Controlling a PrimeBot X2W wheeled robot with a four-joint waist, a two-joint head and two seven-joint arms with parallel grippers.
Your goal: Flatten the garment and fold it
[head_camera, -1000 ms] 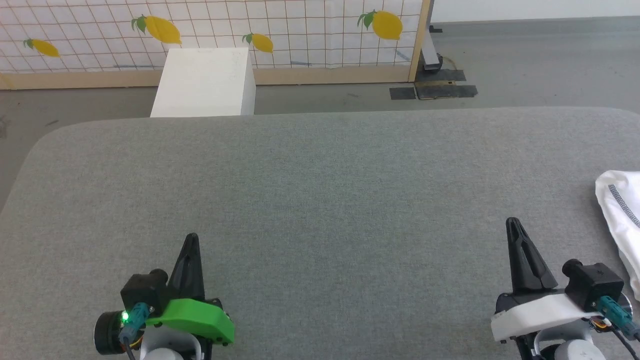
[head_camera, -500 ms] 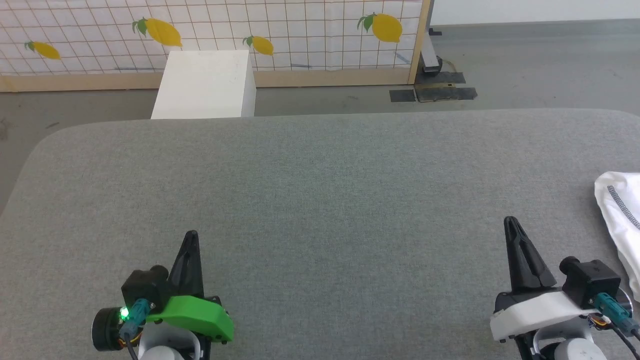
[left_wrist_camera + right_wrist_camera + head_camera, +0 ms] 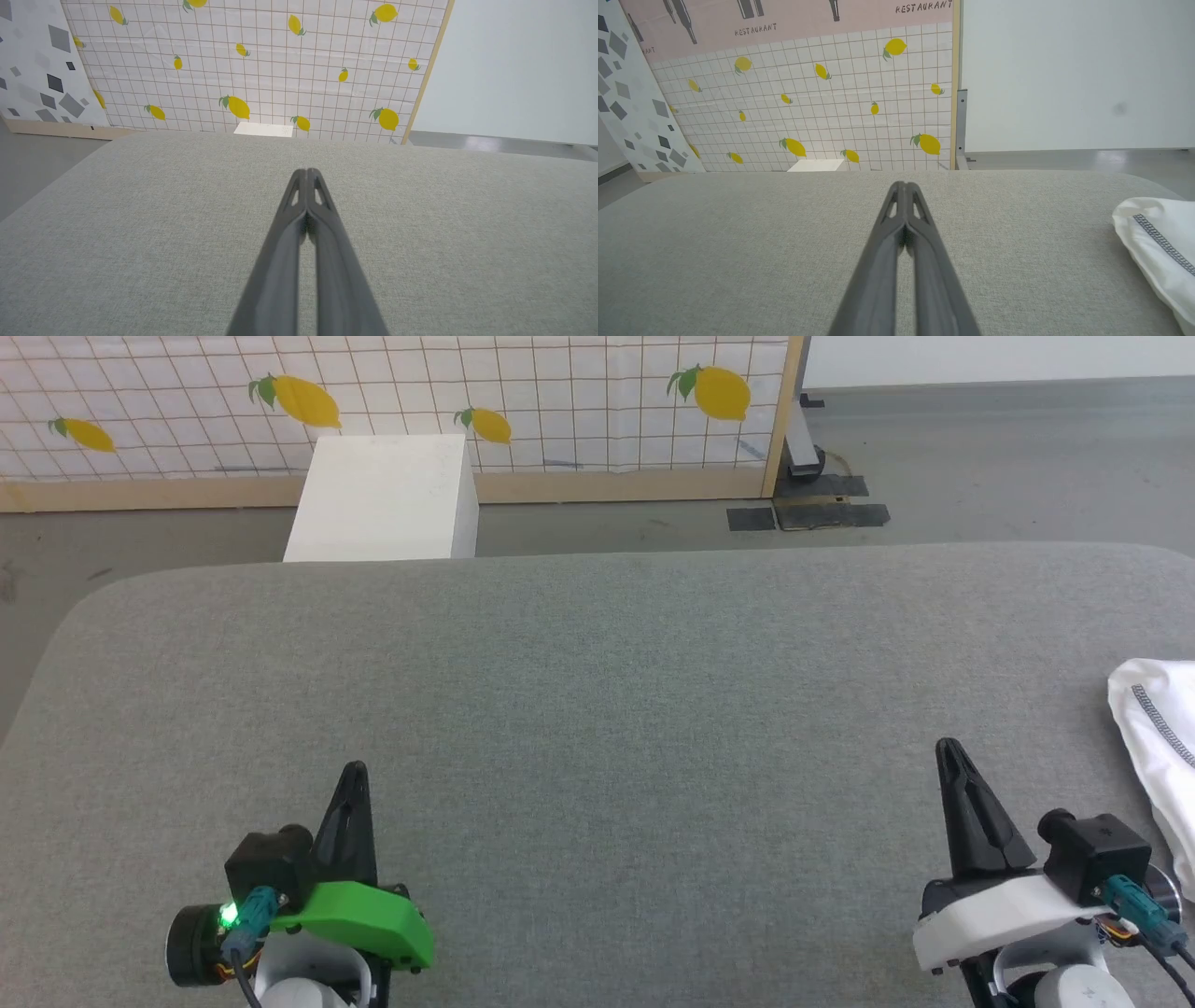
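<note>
The garment [image 3: 1158, 737] is white thin fabric with a dark grey zigzag seam, lying bunched at the right edge of the grey padded table [image 3: 597, 691]; most of it runs out of frame. In the right wrist view the garment [image 3: 1157, 242] lies at the right, apart from the fingers. My right gripper [image 3: 948, 747] [image 3: 903, 185] is shut and empty, hovering left of the garment. My left gripper [image 3: 356, 769] [image 3: 306, 171] is shut and empty over bare table at the lower left.
A white box [image 3: 383, 499] stands on the floor beyond the table's far edge, before a lemon-print grid panel [image 3: 560, 392]. Dark tape patches [image 3: 808, 509] lie on the grey floor at the back right.
The whole picture has drifted slightly downward, so the camera has moved a little. Both grippers stay shut, and the garment lies as before.
</note>
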